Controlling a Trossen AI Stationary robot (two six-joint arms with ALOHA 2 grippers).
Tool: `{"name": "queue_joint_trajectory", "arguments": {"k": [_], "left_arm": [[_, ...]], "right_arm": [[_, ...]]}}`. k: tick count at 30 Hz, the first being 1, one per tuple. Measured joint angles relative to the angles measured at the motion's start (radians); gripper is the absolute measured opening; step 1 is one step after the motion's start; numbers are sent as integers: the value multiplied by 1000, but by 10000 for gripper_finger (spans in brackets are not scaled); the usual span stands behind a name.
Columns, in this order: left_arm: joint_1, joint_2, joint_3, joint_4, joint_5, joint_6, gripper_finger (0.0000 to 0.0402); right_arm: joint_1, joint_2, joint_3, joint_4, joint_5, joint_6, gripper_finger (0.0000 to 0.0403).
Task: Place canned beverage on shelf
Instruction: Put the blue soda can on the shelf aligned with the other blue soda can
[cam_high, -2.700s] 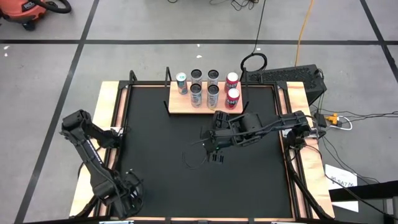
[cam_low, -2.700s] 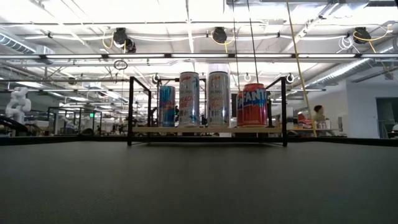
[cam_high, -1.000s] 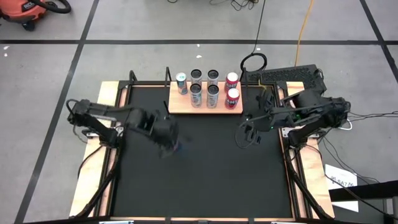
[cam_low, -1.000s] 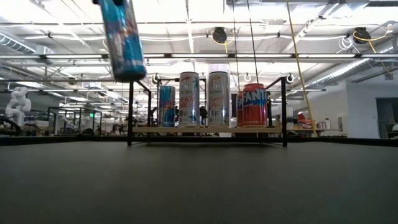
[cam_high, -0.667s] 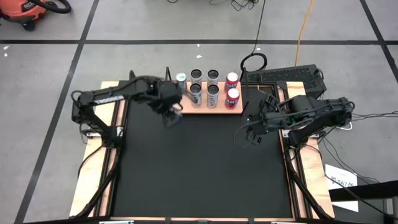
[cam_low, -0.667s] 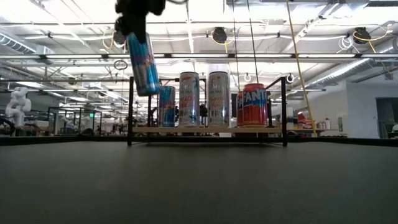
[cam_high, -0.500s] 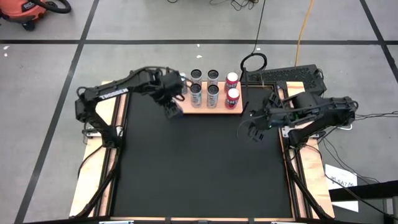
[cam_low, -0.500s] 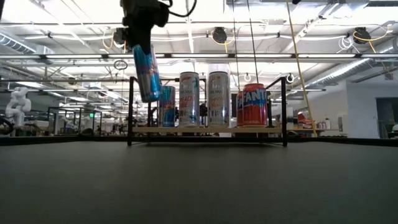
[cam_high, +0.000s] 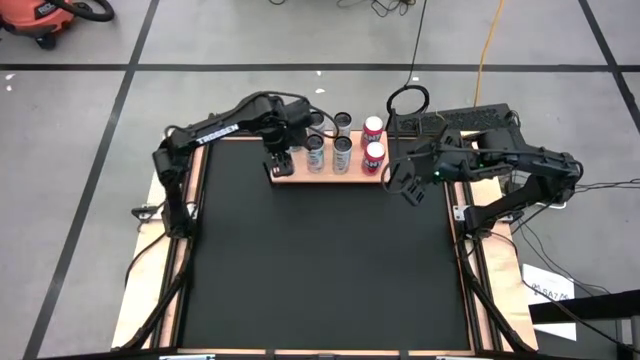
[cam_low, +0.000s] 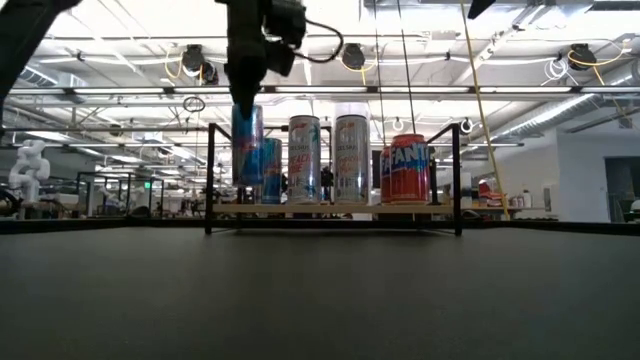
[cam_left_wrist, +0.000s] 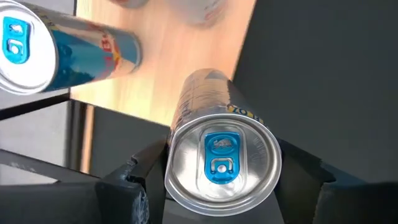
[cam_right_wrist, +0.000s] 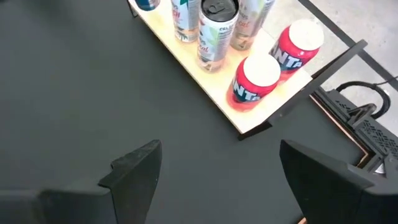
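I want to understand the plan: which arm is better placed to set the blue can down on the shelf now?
The left. Its hand already holds the blue can over the shelf's left front corner. The right hand is open and empty, beside the shelf's right end.

left pincer (cam_left_wrist: 221, 180) carried blue can (cam_low: 247, 145) over shelf (cam_high: 330, 175) corner

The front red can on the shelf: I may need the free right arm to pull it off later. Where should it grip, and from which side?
Grip the front red can across its round body, upper half, from above or from the open table side; a silver can and the second red can crowd the other sides. It stands upright on the shelf. The right gripper, open, waits close by.
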Motion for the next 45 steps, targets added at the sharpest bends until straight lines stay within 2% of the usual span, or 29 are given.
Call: {"name": "queue_joint_trajectory", "arguments": {"k": [5, 10, 28, 37, 45], "left_arm": [[32, 52, 18, -20, -25, 99, 212], [60, 66, 18, 16, -22, 124, 212], [84, 84, 18, 77, -15, 126, 212], [84, 105, 18, 82, 40, 126, 212], [90, 106, 18, 83, 47, 126, 212]], "right_arm": [[-20, 3, 0, 8, -19, 1, 312], [-27, 3, 0, 7, -19, 16, 312], [-65, 3, 0, 15, -19, 8, 312], [-65, 3, 0, 14, -19, 15, 312], [-65, 3, 0, 28, -19, 17, 312]]}}
